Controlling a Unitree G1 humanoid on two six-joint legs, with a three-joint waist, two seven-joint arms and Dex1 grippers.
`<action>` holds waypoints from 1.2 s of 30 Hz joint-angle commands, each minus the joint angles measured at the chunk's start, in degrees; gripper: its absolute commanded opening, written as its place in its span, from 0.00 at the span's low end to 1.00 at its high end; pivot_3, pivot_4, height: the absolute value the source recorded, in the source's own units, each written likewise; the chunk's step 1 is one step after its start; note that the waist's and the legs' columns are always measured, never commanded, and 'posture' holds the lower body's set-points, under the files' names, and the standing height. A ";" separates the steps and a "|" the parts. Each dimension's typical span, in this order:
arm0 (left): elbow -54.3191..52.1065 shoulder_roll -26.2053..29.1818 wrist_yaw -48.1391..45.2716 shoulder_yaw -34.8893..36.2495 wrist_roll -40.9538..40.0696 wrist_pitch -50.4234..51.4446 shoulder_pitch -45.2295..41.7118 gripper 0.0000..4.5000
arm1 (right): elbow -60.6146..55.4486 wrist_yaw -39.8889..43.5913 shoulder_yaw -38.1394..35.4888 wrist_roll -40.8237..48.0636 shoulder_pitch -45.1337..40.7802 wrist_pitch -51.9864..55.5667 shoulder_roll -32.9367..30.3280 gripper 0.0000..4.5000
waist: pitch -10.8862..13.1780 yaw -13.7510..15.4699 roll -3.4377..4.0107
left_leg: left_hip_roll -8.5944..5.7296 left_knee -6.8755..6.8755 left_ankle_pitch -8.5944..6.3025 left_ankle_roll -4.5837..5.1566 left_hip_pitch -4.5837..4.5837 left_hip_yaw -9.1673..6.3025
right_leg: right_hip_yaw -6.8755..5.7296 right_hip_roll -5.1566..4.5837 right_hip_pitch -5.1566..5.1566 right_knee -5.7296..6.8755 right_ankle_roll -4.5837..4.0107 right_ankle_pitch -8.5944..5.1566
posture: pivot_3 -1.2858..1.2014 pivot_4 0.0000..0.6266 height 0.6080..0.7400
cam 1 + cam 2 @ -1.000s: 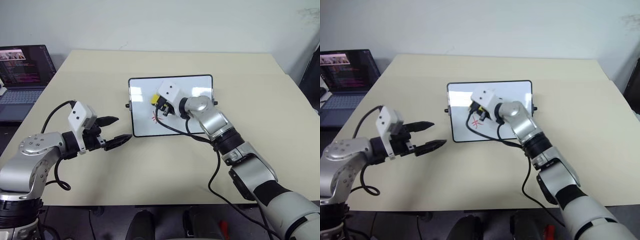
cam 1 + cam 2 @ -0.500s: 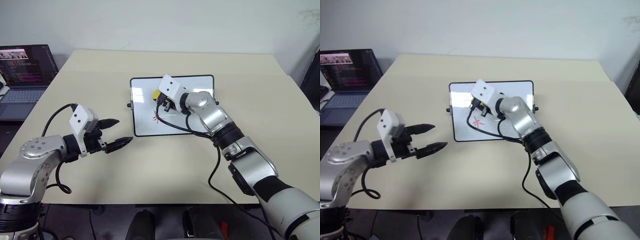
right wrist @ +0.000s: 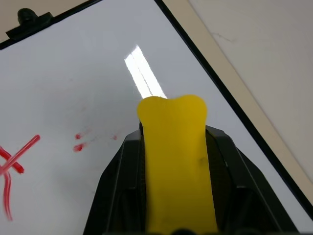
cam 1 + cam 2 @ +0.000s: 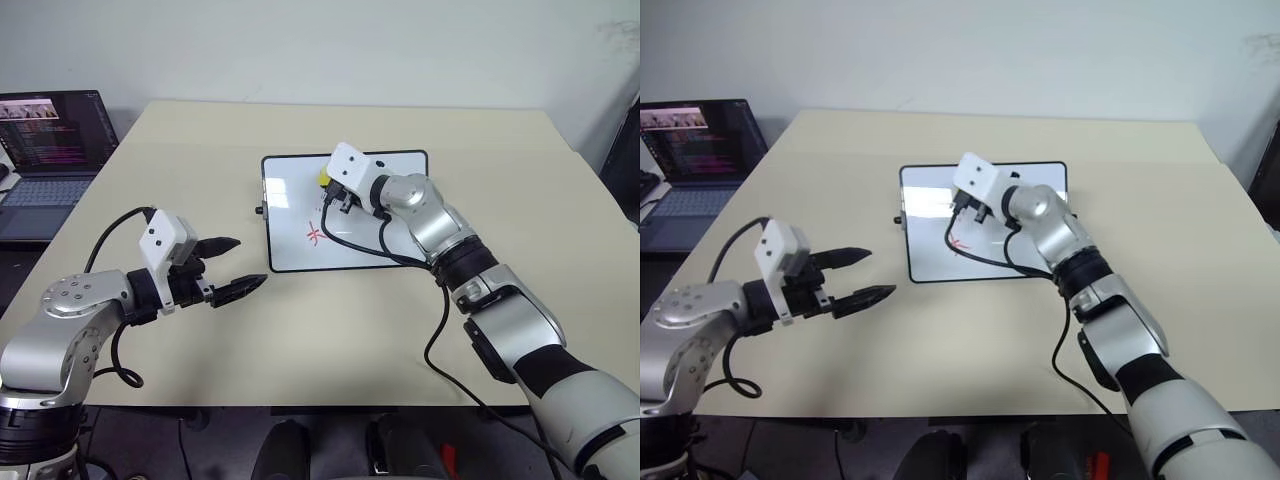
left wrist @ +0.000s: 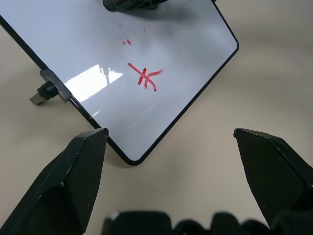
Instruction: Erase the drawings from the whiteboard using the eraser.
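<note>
The right gripper [image 3: 173,215] clamps the eraser [image 3: 175,161] over the whiteboard [image 4: 290,250]. One red cross [image 5: 145,77] and faint specks [image 3: 78,141] remain. Risk: the unclamped whiteboard slides under wiping pressure. The left gripper [image 4: 232,266] hangs wide open just beside its near corner, apart from it.

A beige table [image 4: 330,330] stood against a plain white wall [image 4: 330,45]. At the far left an open laptop [image 4: 45,150] sat on a lower surface beside the table, its screen lit with dark text and images. A dark object [image 4: 625,150] edged the far right.
</note>
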 commanded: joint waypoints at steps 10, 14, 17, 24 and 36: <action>-1.16 0.50 -0.46 0.52 -0.42 -0.80 -0.60 1.00 | -1.43 -4.15 0.12 -4.34 1.42 -1.65 -0.34 0.28 | 0.01 -0.03 0.02 | 0.01 0.09 0.03 0.02 0.06 -0.01 | 0.00 0.00 0.04 0.06 -0.01 0.04 | 0.52 0.24 1.00; -0.88 0.42 -0.49 0.32 -0.29 -0.89 -0.81 1.00 | 0.81 -5.05 0.70 -4.98 0.53 -3.70 -0.09 0.28 | 0.00 0.09 0.00 | 0.00 0.08 0.06 0.04 0.04 -0.02 | -0.01 0.01 0.04 0.02 -0.03 0.06 | 0.52 0.24 1.00; -0.86 0.36 -0.44 0.30 -0.27 -0.90 -0.83 1.00 | 0.52 -1.91 2.35 -5.67 1.91 -3.34 -0.29 0.28 | 0.00 -0.01 0.00 | -0.01 0.03 0.05 0.04 0.02 0.03 | 0.03 0.00 0.01 0.00 -0.03 0.06 | 0.52 0.24 1.00; -0.95 0.42 -0.54 0.41 -0.33 -0.91 -0.55 1.00 | -3.12 5.07 6.10 -8.08 5.13 -1.48 -2.39 0.28 | 0.00 -0.01 0.00 | 0.01 0.01 0.04 0.05 0.07 0.00 | 0.01 0.01 0.03 0.03 -0.03 0.06 | 0.52 0.24 1.00; -0.54 0.46 -0.81 0.16 -0.11 -1.15 -0.87 1.00 | 2.78 -4.14 3.72 -9.21 1.04 -6.48 -1.71 0.28 | 0.00 0.02 0.00 | 0.00 0.00 0.10 0.11 0.09 0.02 | 0.02 0.01 0.06 -0.01 -0.07 0.11 | 0.52 0.24 1.00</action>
